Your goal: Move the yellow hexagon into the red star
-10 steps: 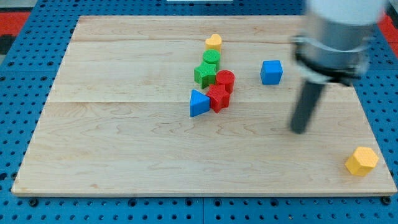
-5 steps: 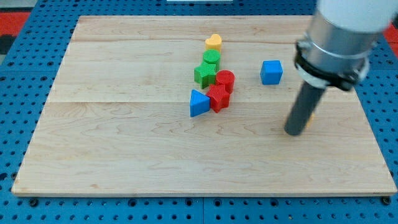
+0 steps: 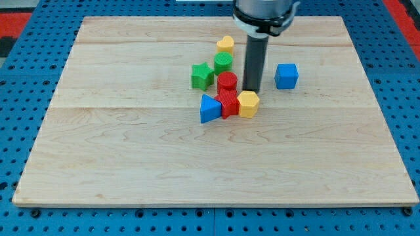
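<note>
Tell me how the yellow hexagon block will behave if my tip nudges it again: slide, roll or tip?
The yellow hexagon block looks squat and flat-bottomed, so it should slide, not roll or tip. It already touches the red star block, so a push would likely shift both. My tip sits just above it in the view; an off-centre push may spin it.

A pale wooden board (image 3: 131,157) lies on a blue pegboard (image 3: 20,118). Its blocks cluster just above centre. The yellow hexagon (image 3: 248,103) touches the red star (image 3: 229,103), whose other side meets the blue triangle (image 3: 209,109). Behind the star stands a red cylinder (image 3: 227,82). Toward the top edge sit a green star (image 3: 201,75), a green cylinder (image 3: 224,63) and a yellow heart (image 3: 225,44). A blue cube (image 3: 286,75) lies apart toward the right edge.
</note>
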`<action>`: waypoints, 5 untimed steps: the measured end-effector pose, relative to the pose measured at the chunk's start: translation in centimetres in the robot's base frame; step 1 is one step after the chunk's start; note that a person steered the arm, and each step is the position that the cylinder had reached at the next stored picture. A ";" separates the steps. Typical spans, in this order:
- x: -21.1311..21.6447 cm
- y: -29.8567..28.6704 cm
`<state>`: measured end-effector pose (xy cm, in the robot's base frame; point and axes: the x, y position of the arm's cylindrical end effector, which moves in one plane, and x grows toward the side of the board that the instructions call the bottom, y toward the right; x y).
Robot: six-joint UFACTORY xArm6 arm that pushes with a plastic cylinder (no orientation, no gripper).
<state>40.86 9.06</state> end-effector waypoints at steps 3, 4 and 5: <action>-6.4 8.7; -6.4 -2.9; -7.9 -2.0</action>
